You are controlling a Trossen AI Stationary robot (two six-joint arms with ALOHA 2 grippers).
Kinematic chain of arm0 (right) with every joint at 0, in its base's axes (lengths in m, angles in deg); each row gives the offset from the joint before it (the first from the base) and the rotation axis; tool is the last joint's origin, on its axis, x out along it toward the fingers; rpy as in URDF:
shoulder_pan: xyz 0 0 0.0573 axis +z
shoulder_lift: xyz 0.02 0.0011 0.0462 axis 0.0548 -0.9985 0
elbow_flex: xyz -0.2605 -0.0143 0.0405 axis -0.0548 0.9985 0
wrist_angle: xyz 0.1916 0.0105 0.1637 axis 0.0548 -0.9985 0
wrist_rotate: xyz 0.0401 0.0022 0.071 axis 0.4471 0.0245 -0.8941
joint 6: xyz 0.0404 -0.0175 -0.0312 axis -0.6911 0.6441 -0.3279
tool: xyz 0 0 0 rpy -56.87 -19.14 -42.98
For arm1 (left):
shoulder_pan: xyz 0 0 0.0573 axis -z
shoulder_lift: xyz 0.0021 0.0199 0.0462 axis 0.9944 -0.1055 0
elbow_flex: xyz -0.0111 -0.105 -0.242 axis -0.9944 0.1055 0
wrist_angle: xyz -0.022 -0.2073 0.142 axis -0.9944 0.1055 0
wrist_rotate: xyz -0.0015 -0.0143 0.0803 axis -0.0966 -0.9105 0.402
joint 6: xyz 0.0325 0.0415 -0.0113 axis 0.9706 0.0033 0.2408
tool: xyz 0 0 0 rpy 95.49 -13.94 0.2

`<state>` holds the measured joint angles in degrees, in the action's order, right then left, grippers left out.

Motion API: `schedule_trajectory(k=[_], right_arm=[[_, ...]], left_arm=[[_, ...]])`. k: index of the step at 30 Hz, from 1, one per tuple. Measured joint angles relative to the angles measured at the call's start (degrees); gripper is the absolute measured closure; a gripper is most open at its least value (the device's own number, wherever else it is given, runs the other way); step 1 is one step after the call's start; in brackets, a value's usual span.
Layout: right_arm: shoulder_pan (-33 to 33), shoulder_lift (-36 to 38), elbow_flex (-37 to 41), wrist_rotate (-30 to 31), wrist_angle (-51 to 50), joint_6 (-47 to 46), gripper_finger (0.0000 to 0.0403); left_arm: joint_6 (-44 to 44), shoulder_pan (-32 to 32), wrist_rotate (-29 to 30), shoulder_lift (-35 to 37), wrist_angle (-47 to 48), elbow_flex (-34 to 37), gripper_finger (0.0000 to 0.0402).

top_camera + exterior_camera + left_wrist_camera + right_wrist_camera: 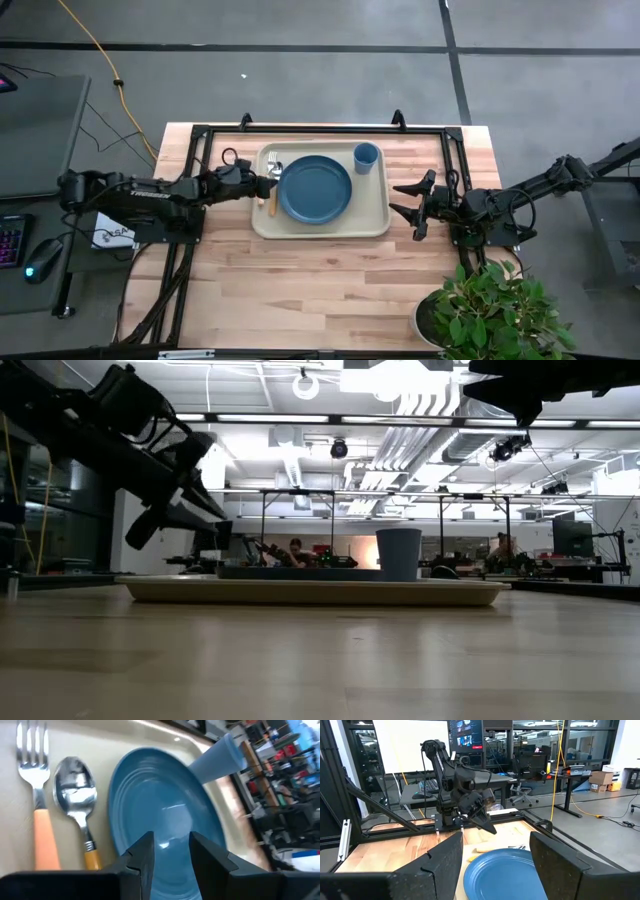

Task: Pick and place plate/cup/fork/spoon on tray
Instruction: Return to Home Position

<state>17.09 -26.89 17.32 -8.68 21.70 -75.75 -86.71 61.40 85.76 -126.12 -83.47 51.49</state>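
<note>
Cream-beige rectangular plastic tray (322, 226) sits mid-bench on the light wooden bench (300, 290), long side across. All four items are on it. Round dark blue plate (315, 188) at tray centre. Small light blue cup (366, 157) upright in the far right corner, just beside the plate rim, close to the tray's raised edge. Orange-handled metal fork (36, 795) and orange-handled metal spoon (79, 800) lie side by side along the tray's left edge, spoon nearer the plate, a narrow strip of tray between spoon and plate.

Left gripper (268, 186) is over the tray's left edge, above the cutlery; fingers (145, 852) slightly parted, holding nothing, raised clear of the tray in the low view.

Right gripper (410, 198) is off the tray's right edge, bare bench between; fingers spread wide, empty.

Near half of the bench is open. Potted green plant (490, 310) at the near right corner.
</note>
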Motion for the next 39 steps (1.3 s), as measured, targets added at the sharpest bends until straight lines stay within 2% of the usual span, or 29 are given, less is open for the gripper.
schedule_trajectory(k=[6,17,24,30,35,39], right_arm=[[0.0,0.0,0.0,0.0,0.0,0.0,0.0181],[0.0,0.0,0.0,0.0,0.0,0.0,0.0181],[0.0,0.0,0.0,0.0,0.0,0.0,0.0181],[0.0,0.0,0.0,0.0,0.0,0.0,0.0181],[0.0,0.0,0.0,0.0,-0.5,0.0,0.0181],[0.0,0.0,0.0,0.0,-0.8,-0.1,0.0181]], left_arm=[[2.0,0.0,0.0,6.0,0.0,0.0,0.0296],[6.1,0.0,-1.5,21.1,-0.7,-0.1,0.0296],[12.7,1.7,-4.4,25.2,0.0,-4.9,0.0296],[23.5,9.1,-3.2,24.5,0.2,-6.8,0.0325],[32.8,18.8,7.3,23.9,0.1,-6.6,0.0391],[38.5,26.4,11.8,23.9,0.0,-6.6,0.0394]])
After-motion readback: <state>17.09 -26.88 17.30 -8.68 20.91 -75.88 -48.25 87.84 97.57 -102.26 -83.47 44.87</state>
